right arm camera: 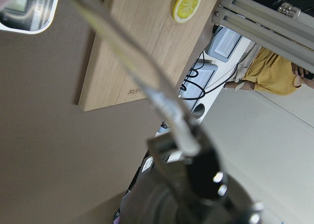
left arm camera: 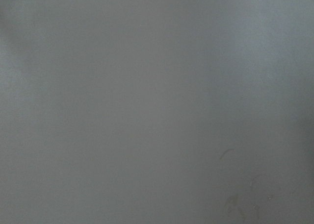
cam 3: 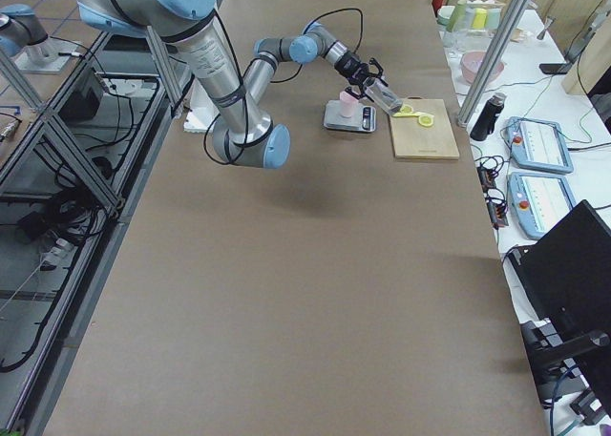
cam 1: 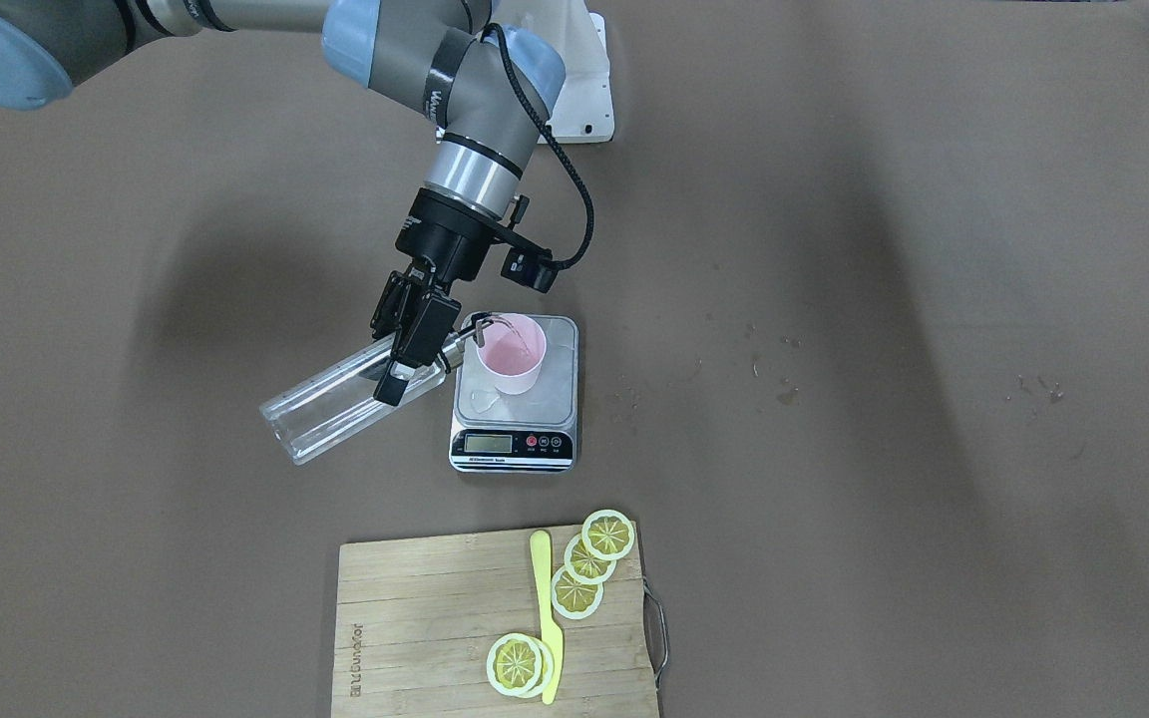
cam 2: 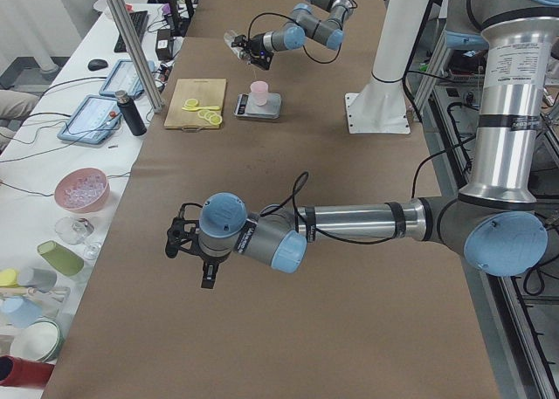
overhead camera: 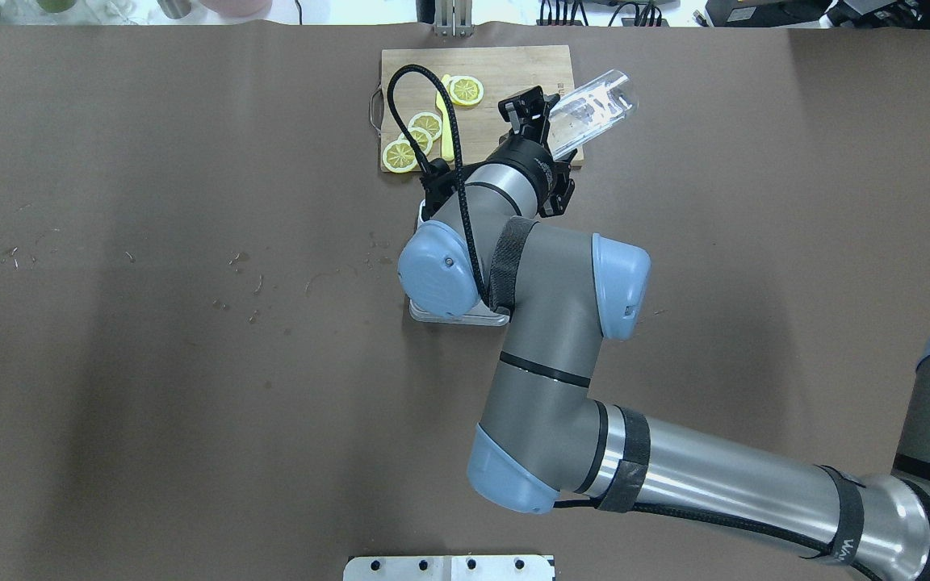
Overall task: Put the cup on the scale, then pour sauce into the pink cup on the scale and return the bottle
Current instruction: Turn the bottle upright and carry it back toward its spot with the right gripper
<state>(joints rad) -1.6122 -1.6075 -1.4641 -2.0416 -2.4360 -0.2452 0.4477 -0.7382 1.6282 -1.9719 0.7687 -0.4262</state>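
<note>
The small clear glass bottle [cam 1: 340, 407] is clamped near its neck by the right gripper [cam 1: 413, 339]. It is tipped over, with its silver spout at the rim of the small pale-pink cup [cam 1: 510, 357]. The cup stands on the steel platform of the small digital scale [cam 1: 557, 384], near the middle. The left gripper [cam 2: 176, 242] is held over bare table; its jaws are wide open.

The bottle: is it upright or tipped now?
Tipped: the bottle slants in the right gripper, its spout over the pink cup.
</note>
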